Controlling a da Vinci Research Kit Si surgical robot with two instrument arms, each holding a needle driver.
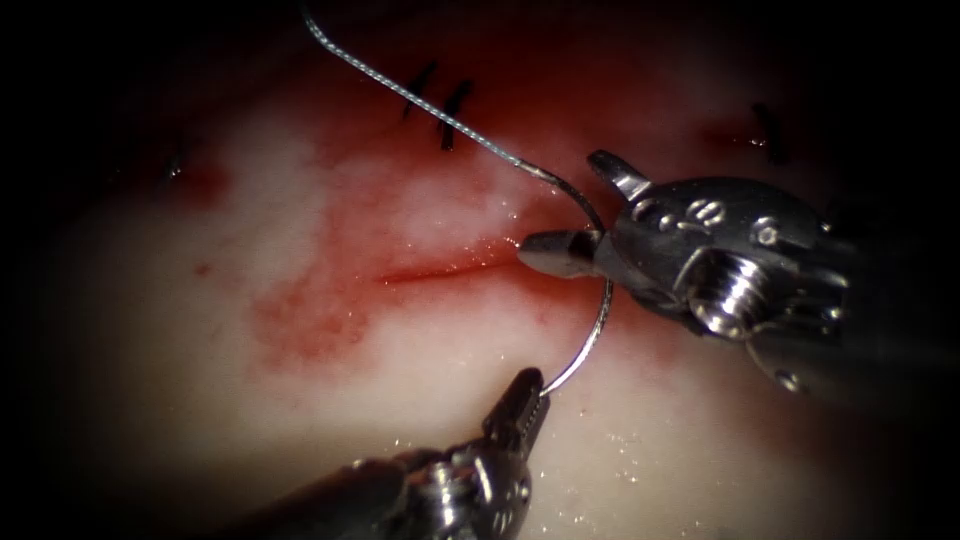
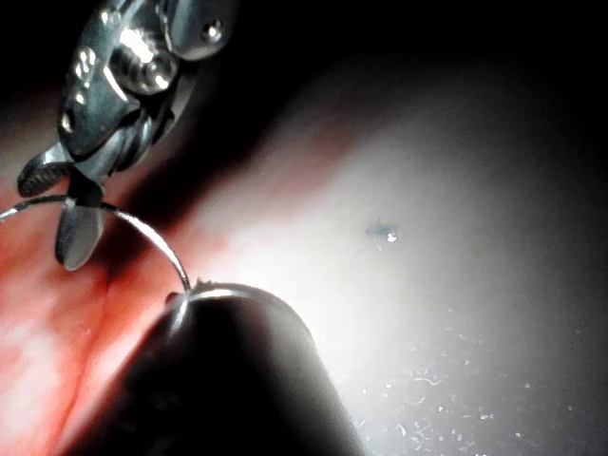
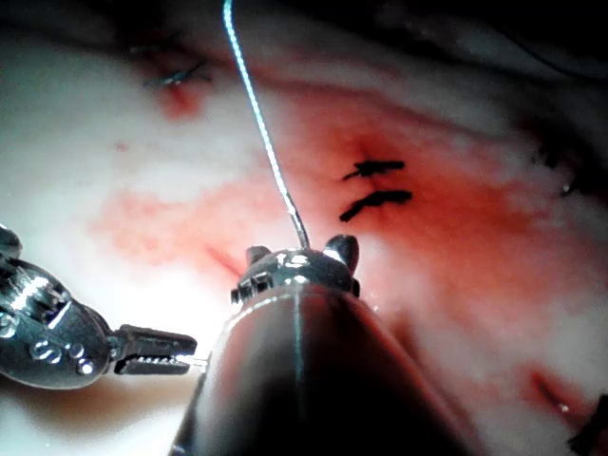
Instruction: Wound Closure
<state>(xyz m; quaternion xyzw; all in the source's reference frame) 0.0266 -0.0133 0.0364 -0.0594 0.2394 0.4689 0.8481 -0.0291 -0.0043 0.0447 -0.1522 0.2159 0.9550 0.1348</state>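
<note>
Now the left tool (image 1: 528,392) grips the needle (image 1: 598,318) at its tip. The right tool (image 1: 575,215), jaws apart, straddles the mid-curve above the cut (image 1: 445,268). Thread (image 1: 400,88) runs off beyond it, out of frame.

Left tool (image 1: 528,392) fingers closed; right tool (image 1: 575,215) fingers apparently spread apart.

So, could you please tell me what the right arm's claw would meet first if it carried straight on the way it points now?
The right claw points left along the cut. It is open around the needle, whose tip end the left claw holds. Beyond that, probably red-stained tissue beside the cut; depth is unclear.
</note>
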